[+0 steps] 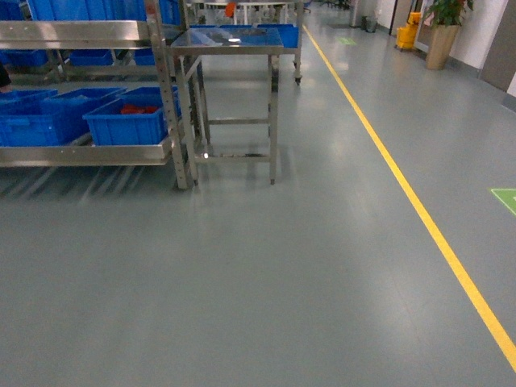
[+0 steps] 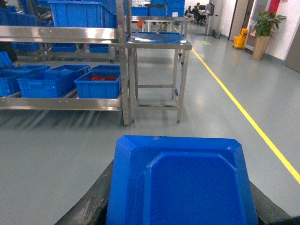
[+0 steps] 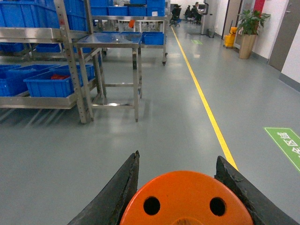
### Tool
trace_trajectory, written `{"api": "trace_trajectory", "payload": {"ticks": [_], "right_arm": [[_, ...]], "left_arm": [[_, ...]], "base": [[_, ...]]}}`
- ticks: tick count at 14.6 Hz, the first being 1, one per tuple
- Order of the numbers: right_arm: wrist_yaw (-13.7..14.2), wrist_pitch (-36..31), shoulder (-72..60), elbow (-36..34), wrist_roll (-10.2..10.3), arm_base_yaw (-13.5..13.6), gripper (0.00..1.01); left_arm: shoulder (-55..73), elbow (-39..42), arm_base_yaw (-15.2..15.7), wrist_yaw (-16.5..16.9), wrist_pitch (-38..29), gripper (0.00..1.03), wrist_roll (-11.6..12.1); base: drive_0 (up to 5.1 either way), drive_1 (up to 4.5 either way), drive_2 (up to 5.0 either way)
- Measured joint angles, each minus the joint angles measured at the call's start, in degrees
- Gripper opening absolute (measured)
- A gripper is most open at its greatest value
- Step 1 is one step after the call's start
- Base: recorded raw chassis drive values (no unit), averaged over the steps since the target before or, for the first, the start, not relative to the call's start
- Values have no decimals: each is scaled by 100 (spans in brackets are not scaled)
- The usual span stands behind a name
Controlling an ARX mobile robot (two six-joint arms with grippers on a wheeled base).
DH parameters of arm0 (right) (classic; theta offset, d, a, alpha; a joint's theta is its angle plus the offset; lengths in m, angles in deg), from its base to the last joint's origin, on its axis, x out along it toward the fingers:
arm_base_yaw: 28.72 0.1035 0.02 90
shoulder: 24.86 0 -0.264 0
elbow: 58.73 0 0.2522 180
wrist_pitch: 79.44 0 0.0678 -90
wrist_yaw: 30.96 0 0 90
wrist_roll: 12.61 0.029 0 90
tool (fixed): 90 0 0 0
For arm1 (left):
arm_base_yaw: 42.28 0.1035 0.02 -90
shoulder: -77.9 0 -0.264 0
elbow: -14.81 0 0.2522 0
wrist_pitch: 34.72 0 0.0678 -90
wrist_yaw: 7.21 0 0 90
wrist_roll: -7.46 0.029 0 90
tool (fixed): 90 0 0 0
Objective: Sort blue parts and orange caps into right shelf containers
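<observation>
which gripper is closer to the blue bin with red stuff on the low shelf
Left, slightly. The blue plastic bin of red items lies ahead-left of the left gripper, farther left of the right gripper; neither is near it.

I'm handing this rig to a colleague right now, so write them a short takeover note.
Left gripper: shut on a blue part.
Right gripper: shut on an orange cap.
Robot stands on open floor, away from the steel shelf. Blue bins sit on its low tier, the nearest holding red-orange pieces; a steel table stands beside it.
Done: both pieces picked up.
Left: drive to the shelf and drop each piece into its bin.
</observation>
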Motion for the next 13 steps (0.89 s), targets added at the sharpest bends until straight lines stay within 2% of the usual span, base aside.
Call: {"api": "trace_trajectory", "payload": {"ticks": [13], "right_arm": [[0,4,0,0,0,0,43]], "left_arm": [[0,0,11,-2,20,44,0]], "base": [[0,423,-423]]}}
